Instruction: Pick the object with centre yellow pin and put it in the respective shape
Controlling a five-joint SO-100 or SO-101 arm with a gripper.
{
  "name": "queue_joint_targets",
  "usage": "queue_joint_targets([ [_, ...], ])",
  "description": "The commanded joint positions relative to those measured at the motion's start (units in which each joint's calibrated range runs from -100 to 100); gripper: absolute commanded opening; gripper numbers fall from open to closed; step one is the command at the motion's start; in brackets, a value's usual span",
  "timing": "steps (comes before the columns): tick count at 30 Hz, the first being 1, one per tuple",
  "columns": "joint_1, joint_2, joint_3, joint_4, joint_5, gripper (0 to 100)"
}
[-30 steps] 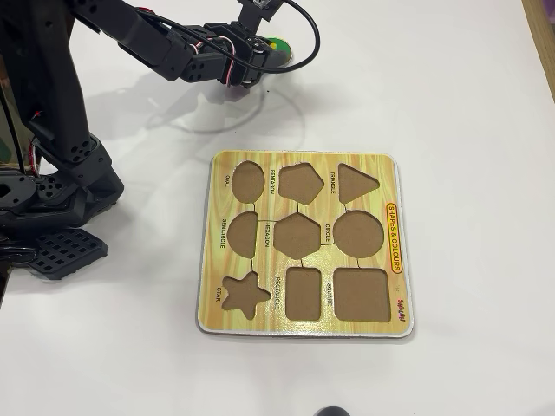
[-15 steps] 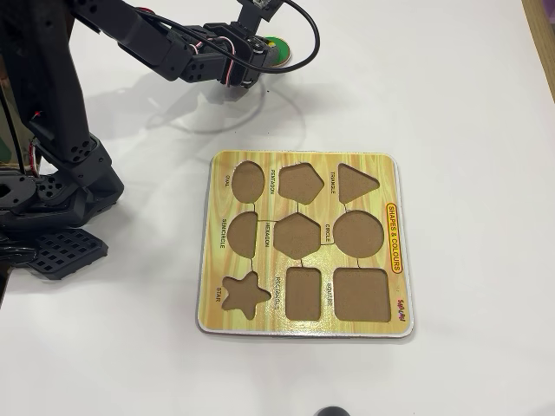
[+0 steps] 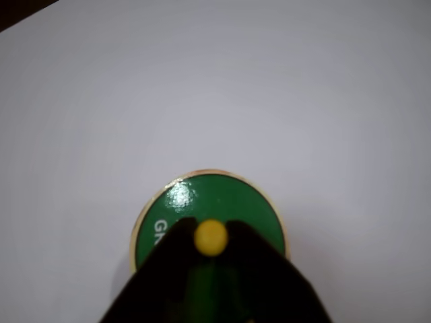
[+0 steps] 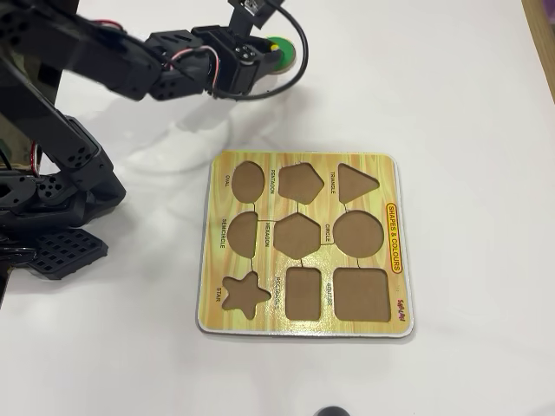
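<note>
The green disc (image 3: 222,202) with a pale rim and a yellow pin (image 3: 211,237) fills the lower middle of the wrist view. My gripper (image 3: 211,239) is shut on the pin, one dark finger (image 3: 168,262) on each side of it. In the overhead view the disc (image 4: 283,52) is at the top centre of the white table, partly under my gripper (image 4: 268,46). The round CIRCLE cut-out (image 4: 359,233) sits at the middle right of the yellow puzzle board (image 4: 381,178) and holds nothing. I cannot tell whether the disc is off the table.
The board's other cut-outs include an oval (image 4: 248,180), a semicircle (image 4: 244,234) and a hexagon (image 4: 297,236). The black arm base (image 4: 52,204) fills the left side. A black cable (image 4: 299,65) loops beside the disc. A dark thing (image 4: 332,412) pokes in at the bottom edge.
The arm's links have swung left and look larger in the overhead view. The gripper stays at the disc, which has shifted only slightly.
</note>
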Motion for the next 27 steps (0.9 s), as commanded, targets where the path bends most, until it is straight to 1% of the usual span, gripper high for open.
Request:
queue_joint_targets([
  [1,4.0,-8.0,3.4,0.2,0.3,1],
  [11,14.8,-21.8,14.4,0.2,0.3,1],
  [18,25.0,-29.0,19.5,0.2,0.2,1],
  [27,36.2,-31.6,21.4,-0.6,-0.4,1],
])
